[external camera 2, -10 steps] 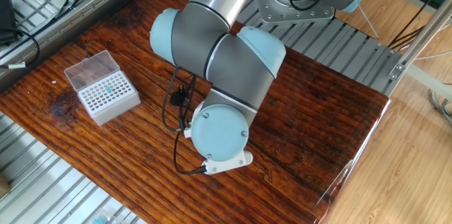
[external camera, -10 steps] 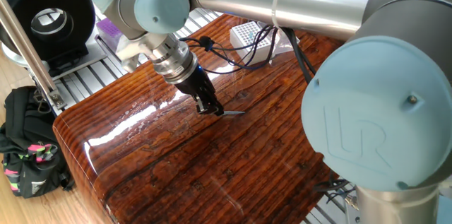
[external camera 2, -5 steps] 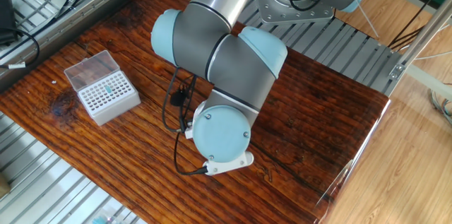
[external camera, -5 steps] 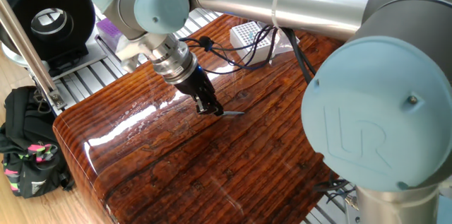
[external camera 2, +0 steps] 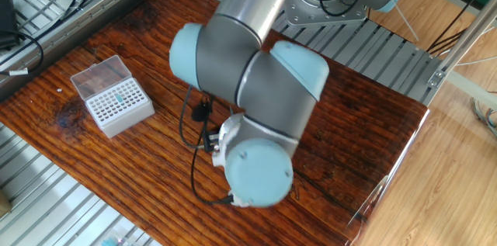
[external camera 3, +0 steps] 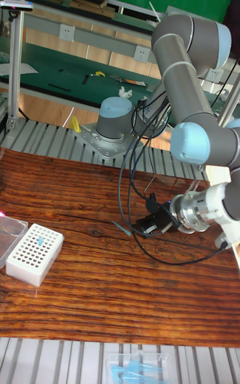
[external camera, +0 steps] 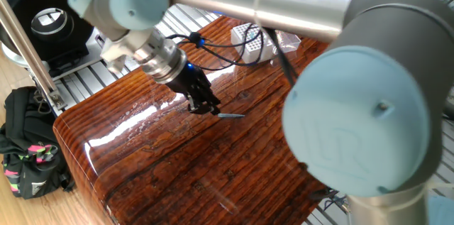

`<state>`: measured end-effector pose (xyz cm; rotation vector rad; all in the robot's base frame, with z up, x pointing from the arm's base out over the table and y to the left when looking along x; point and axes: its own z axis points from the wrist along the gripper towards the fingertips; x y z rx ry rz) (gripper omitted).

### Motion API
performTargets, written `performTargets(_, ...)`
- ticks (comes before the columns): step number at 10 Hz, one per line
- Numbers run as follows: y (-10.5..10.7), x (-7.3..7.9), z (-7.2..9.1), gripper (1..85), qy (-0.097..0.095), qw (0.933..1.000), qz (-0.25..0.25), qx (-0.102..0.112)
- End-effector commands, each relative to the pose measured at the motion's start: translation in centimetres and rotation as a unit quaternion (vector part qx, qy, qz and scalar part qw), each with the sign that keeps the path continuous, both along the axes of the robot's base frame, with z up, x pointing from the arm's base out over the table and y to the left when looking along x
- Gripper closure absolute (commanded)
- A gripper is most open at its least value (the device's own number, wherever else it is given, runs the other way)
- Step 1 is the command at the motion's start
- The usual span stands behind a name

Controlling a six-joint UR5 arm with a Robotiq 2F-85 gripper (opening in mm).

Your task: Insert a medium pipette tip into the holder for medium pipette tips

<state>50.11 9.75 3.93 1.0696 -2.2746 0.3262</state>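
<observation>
Gripper (external camera: 208, 108) low over the glossy, ridged wooden table (external camera: 177, 175), black fingers open just off the wide end of the tip (external camera: 230, 116), a slim translucent cone lying on the wood. In the tall view the tip (external camera 3: 123, 227) points to the back left, past the holder (external camera 3: 33, 253), a white block with a hole grid and clear lid, well apart at the table's edge.
</observation>
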Motion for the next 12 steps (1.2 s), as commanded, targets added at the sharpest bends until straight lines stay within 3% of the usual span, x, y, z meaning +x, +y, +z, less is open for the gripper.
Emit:
performTargets(1,-0.4,0.8,0.4,54.0,0.001,0.9985,-0.001,-0.054)
performTargets(3,-1.4,0.3,0.7,54.0,0.007,0.9963,0.004,-0.086)
performTargets(6,-1.9,-0.7,0.1,52.7,0.030,0.9966,0.011,-0.076)
performTargets(12,-1.5,-1.1,-0.3,53.0,0.043,0.9958,-0.001,-0.081)
